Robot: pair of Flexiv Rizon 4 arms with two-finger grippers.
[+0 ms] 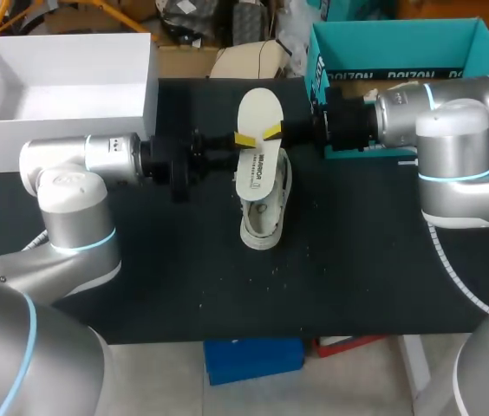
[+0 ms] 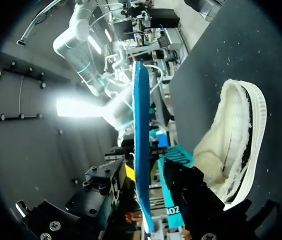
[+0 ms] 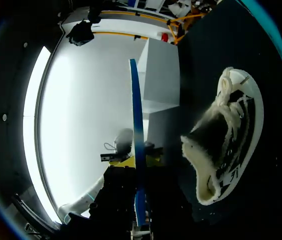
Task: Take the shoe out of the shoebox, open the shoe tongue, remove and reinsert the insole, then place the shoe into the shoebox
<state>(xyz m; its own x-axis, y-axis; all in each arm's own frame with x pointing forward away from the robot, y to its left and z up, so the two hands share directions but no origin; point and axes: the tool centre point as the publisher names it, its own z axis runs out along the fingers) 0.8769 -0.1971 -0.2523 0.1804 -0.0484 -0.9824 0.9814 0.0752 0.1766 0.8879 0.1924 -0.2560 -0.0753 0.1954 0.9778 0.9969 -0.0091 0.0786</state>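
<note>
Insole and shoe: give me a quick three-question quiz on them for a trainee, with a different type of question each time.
1. True or false: the white insole is seated inside the white fleece-lined shoe.
2. Where is the shoe? A: on the black table, under the raised insole. B: lifted off the table by an end effector. C: at the table's far left edge.
3. In the wrist views the insole shows edge-on. What colour is it there?
Key: 1 false, it is held in the air above the shoe, apart from it. 2 A. 3 blue.
</note>
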